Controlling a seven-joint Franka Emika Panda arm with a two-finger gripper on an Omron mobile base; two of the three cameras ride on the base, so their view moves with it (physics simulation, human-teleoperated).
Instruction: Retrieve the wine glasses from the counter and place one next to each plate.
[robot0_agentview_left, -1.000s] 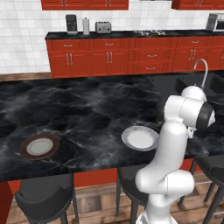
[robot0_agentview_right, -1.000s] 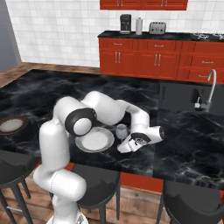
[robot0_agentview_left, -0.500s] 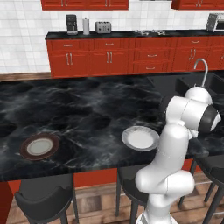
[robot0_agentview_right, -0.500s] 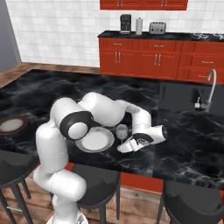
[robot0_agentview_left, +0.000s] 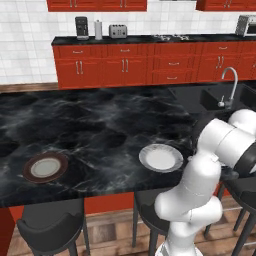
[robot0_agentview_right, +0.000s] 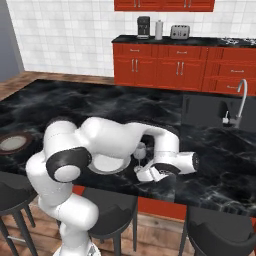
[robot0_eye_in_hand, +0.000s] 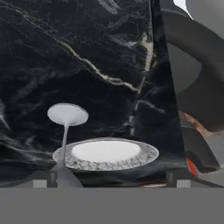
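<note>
The gripper sits low over the black marble top, and I cannot tell if its fingers are open or closed. A wine glass stands just beside a grey plate. Another plate, with a brown rim, lies far away.

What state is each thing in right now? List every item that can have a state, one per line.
wine glass: upright on its foot, right beside the grey plate.
grey plate: flat on the island, empty.
brown-rimmed plate: flat, empty, no glass next to it.
gripper: open, low over the island by the glass.
cabinet doors: shut.
</note>
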